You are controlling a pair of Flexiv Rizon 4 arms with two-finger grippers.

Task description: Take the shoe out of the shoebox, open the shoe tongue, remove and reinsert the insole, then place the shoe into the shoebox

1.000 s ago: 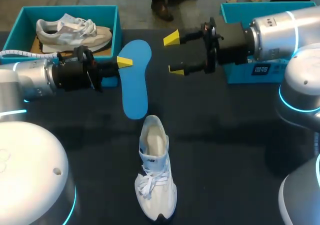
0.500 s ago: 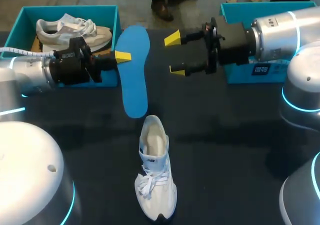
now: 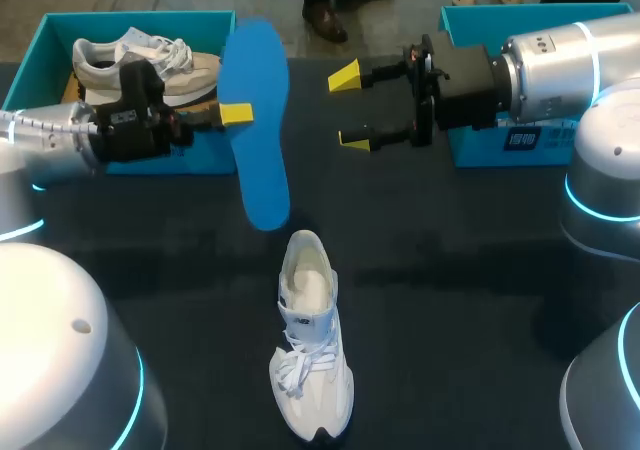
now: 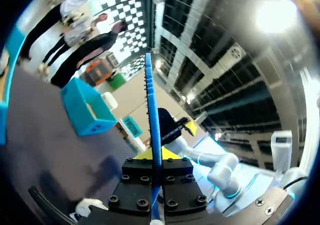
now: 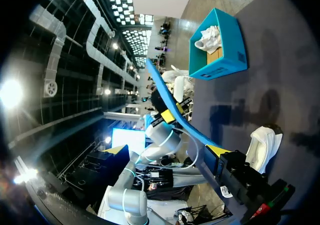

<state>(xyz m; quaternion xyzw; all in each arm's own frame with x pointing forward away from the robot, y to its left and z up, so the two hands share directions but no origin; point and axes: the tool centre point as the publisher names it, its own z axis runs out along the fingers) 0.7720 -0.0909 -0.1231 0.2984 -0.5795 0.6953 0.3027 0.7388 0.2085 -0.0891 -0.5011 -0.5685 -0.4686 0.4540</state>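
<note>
Two hands over counter (image 3: 450, 300): left hand (image 3: 233, 113) clamped on blue insole (image 3: 258, 140), pinching its side edge near mid-length; insole's lower end near heel of white shoe (image 3: 310, 340) lying on counter. Right hand (image 3: 348, 108) wide open, empty, just beside insole. Behind left hand, left shoebox (image 3: 140, 18) holds second shoe (image 3: 140, 58)

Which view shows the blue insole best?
The head view: the insole faces the camera whole, clamped by the left gripper. The left wrist view sees it edge-on; the right wrist view shows a thin curved strip.
</note>
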